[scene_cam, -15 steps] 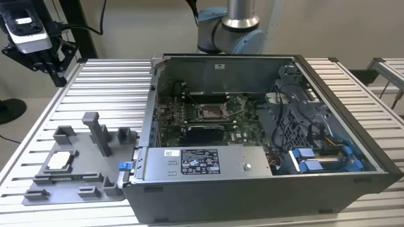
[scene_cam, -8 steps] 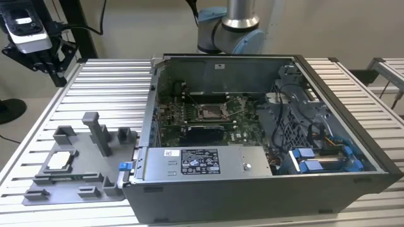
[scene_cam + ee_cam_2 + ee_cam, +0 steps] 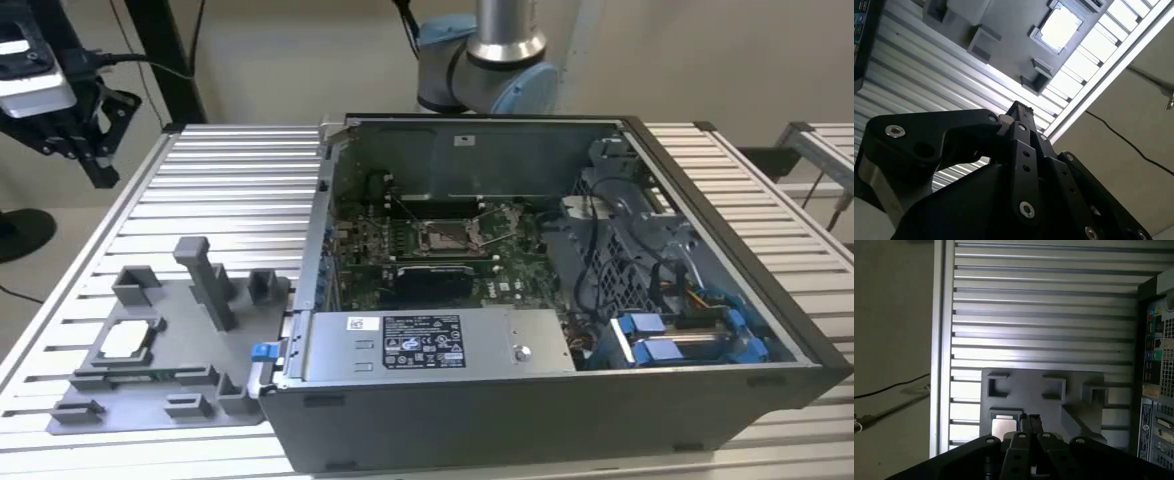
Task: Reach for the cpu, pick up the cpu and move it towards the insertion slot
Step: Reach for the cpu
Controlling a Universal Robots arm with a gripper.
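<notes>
The cpu (image 3: 127,340) is a pale square chip lying flat in a pocket of the grey fixture plate (image 3: 158,405) at the exterior view's left, on the slatted table. It also shows in both wrist views (image 3: 1059,27) (image 3: 1004,426). My gripper (image 3: 100,178) hangs high above the table's far left corner, well away from the cpu, shut with nothing between its black fingers (image 3: 1025,421). The insertion slot (image 3: 447,237) is a square socket with a silver frame on the green motherboard inside the open computer case (image 3: 534,425).
Upright grey blocks (image 3: 207,280) stand on the fixture plate beside the cpu. The case's wall (image 3: 318,220) rises between the fixture and the motherboard. The arm's base (image 3: 487,60) stands behind the case. A cable (image 3: 889,387) lies on the floor beyond the table's edge.
</notes>
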